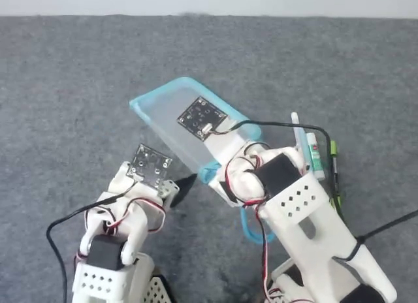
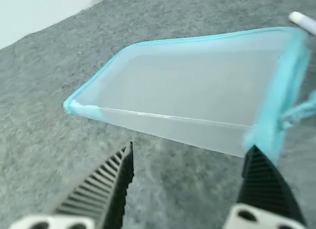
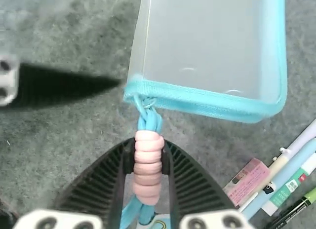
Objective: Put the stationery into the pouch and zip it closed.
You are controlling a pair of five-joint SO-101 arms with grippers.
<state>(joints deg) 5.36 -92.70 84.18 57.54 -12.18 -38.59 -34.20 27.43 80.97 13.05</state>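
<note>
A translucent pouch (image 1: pixel 171 117) with cyan trim is tilted on the grey carpet. My right gripper (image 3: pixel 146 151) is shut on the pink bead stack (image 3: pixel 147 165) strung on the pouch's cyan cord (image 3: pixel 147 121). The pouch (image 3: pixel 207 46) is attached to that cord. My left gripper (image 2: pixel 190 157) is open just short of the pouch (image 2: pixel 197 91), near its cord corner, with nothing between its fingers. The stationery lies beside the right arm: a pink eraser (image 3: pixel 244 182), pale pens (image 3: pixel 289 165), (image 1: pixel 312 149) and a green pen (image 1: pixel 334 169).
Grey carpet (image 1: pixel 78 87) covers the whole table. The left gripper's black finger (image 3: pixel 64 86) points at the pouch's cord corner. A cyan cord loop (image 1: pixel 251 230) hangs under the right arm. Black and red cables run along both arms.
</note>
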